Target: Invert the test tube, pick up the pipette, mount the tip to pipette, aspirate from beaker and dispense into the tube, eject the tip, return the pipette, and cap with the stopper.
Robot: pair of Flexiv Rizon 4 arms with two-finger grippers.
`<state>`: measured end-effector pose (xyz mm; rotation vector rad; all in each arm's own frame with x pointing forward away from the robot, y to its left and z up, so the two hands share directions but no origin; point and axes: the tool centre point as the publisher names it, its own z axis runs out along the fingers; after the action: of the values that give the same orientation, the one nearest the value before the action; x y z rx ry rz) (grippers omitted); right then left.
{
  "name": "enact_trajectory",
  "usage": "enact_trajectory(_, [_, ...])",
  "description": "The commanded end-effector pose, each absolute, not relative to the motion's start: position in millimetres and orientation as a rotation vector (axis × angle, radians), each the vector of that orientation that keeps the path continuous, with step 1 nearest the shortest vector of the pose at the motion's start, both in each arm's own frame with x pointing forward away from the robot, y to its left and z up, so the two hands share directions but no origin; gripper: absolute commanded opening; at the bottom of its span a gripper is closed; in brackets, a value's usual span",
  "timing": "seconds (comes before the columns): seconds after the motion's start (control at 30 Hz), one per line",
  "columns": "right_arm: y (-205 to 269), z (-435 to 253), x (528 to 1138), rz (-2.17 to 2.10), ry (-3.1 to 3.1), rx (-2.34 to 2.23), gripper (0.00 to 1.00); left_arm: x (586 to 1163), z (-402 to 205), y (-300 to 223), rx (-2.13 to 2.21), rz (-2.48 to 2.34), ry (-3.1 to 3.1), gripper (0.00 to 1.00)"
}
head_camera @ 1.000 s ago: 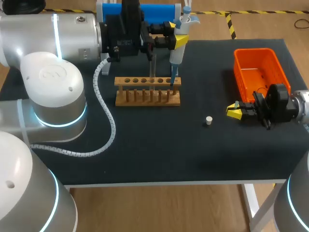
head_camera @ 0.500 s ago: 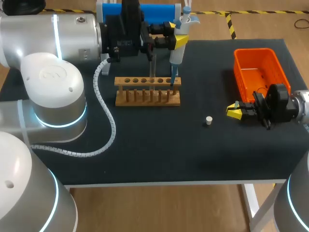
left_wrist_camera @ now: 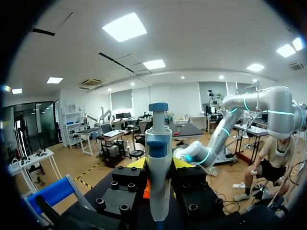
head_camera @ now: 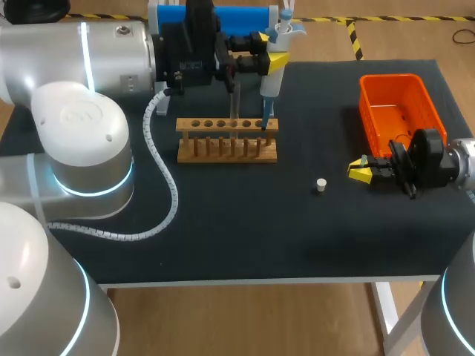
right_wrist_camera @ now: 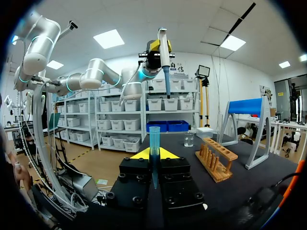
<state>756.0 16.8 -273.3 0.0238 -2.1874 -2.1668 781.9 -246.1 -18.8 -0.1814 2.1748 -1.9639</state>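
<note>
My left gripper [head_camera: 272,52] is shut on the white-and-blue pipette [head_camera: 273,74] and holds it upright above the right end of the wooden tube rack [head_camera: 226,139]. In the left wrist view the pipette [left_wrist_camera: 158,167] stands between the yellow fingertips of the left gripper [left_wrist_camera: 159,165]. A clear test tube [head_camera: 235,104] stands in the rack. My right gripper [head_camera: 361,170] hovers low near the orange bin, shut on a blue pipette tip [right_wrist_camera: 154,141] that stands upright between its fingers. The small white stopper [head_camera: 320,185] lies on the mat to the left of the right gripper.
An orange bin [head_camera: 397,111] sits at the right rear of the black mat. A blue-topped stand [head_camera: 215,18] is behind the rack. A glass beaker [right_wrist_camera: 189,139] stands beyond the rack [right_wrist_camera: 218,160] in the right wrist view.
</note>
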Motion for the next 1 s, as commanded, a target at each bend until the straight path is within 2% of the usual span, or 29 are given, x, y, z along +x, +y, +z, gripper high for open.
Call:
enact_trajectory(0.03, [16.4,-273.1,755.4,-2.166,-2.190,0.024,0.00,776.2,-17.6,-244.4,-0.186,-1.965,2.164,0.00])
enact_trajectory(1.0, [16.4,-273.1,755.4,-2.166,-2.190,0.024,0.00,773.3,-13.4,-239.2,-0.213,-1.986,2.104,0.00])
